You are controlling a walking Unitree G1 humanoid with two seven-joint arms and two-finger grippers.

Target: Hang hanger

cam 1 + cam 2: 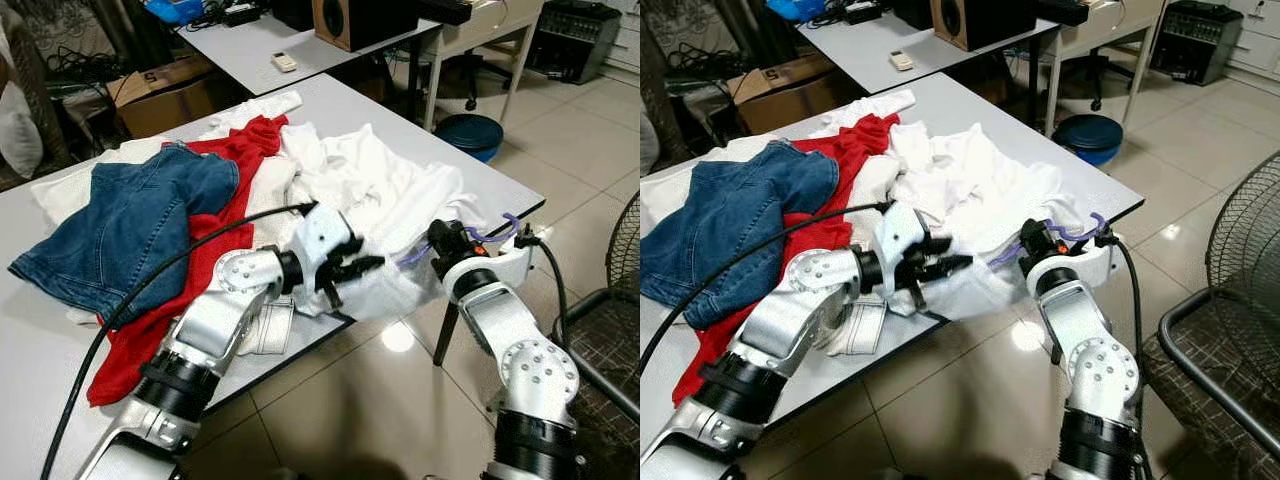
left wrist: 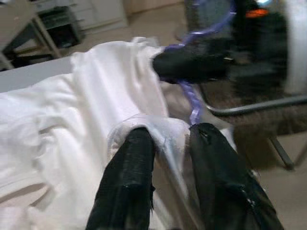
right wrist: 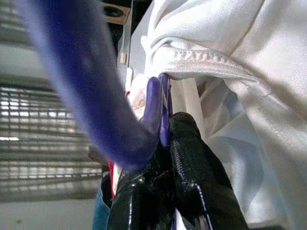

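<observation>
A white garment (image 1: pixel 380 190) lies crumpled at the table's near right corner. My left gripper (image 1: pixel 356 268) is at its front edge, and in the left wrist view its fingers (image 2: pixel 132 163) are open around a fold of the white cloth (image 2: pixel 153 127). My right gripper (image 1: pixel 441 240) sits at the table corner, shut on a purple plastic hanger (image 1: pixel 507 226). One hanger arm (image 1: pixel 1005 256) runs under the cloth toward the left gripper. In the right wrist view the black fingers (image 3: pixel 192 158) clamp the purple hanger (image 3: pixel 153 105) beside the garment's hem (image 3: pixel 201 60).
Blue jeans (image 1: pixel 130 225) and a red garment (image 1: pixel 235 160) cover the grey table (image 1: pixel 450 150) to the left. A second table with a speaker (image 1: pixel 350 20) stands behind. A blue bin (image 1: pixel 470 132), a fan (image 1: pixel 625 240) and a cardboard box (image 1: pixel 165 95) stand around.
</observation>
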